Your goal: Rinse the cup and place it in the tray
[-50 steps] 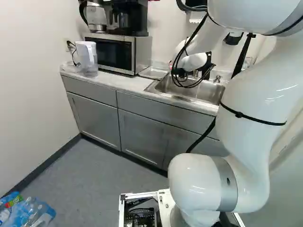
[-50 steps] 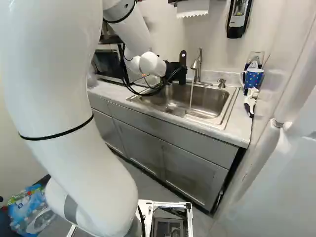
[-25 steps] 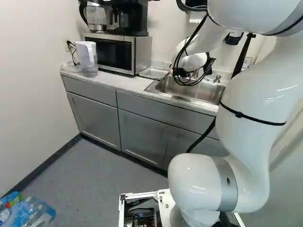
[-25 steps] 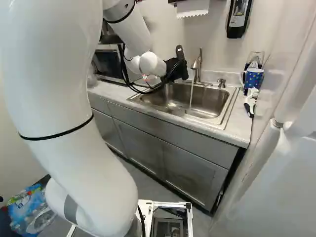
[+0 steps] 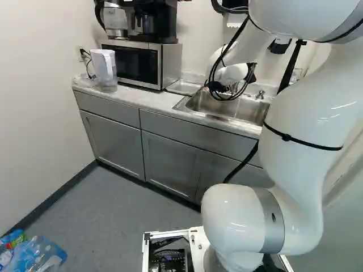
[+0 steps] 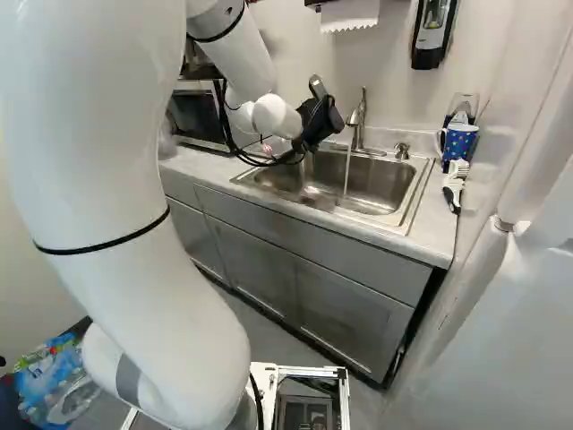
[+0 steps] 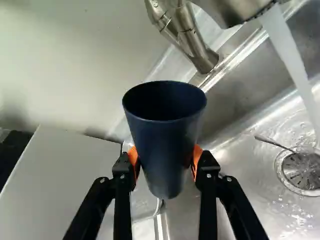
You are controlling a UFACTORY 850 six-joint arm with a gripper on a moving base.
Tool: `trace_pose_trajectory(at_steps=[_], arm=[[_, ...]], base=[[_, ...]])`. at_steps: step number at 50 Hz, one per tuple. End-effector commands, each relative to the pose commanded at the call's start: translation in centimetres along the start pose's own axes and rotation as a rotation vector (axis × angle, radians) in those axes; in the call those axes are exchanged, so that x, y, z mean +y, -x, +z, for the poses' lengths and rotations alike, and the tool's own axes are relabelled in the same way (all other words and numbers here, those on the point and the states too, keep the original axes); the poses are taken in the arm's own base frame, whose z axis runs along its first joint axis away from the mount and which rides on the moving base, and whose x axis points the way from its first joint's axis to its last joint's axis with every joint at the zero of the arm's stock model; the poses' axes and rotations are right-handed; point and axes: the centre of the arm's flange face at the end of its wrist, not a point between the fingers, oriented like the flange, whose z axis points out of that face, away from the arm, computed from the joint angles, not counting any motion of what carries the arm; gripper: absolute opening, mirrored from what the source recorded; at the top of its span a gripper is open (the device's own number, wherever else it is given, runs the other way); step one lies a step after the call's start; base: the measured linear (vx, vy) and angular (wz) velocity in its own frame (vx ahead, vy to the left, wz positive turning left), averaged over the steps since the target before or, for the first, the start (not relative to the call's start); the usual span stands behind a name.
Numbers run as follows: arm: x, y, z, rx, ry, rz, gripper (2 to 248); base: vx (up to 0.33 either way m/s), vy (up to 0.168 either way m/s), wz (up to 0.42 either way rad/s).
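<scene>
In the right base view my gripper (image 6: 320,118) is over the left end of the sink (image 6: 363,184); its fingertips are hidden there. The wrist view has the gripper (image 7: 166,162) shut on a dark blue cup (image 7: 165,145), orange pads pressing from both sides. The cup's open rim points away from the fingers' base. Water (image 7: 292,60) runs from the faucet (image 7: 192,42) beside the cup, without touching it, into the sink. A shallow metal tray (image 5: 182,87) lies between microwave and sink in the left base view, partly visible beneath the cup in the wrist view.
The microwave (image 5: 136,63) stands left of the tray, a pitcher (image 5: 105,69) beyond it. A spotted blue mug (image 6: 460,141) and a brush (image 6: 454,184) are right of the sink. A spoon-like utensil (image 7: 272,142) reaches to the drain (image 7: 300,170).
My gripper has rotated at the wrist over the last second, leaning further over in the right base view, while staying near the sink's left end. The base has not moved.
</scene>
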Motion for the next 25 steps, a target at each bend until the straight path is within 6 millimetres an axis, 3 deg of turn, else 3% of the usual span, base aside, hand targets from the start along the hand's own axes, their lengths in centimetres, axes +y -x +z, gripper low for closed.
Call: trace_pose_trajectory(at_steps=[25], arm=[[0.0,0.0,0.0,0.0,0.0,-0.263,121]], base=[[0.0,0.0,0.0]])
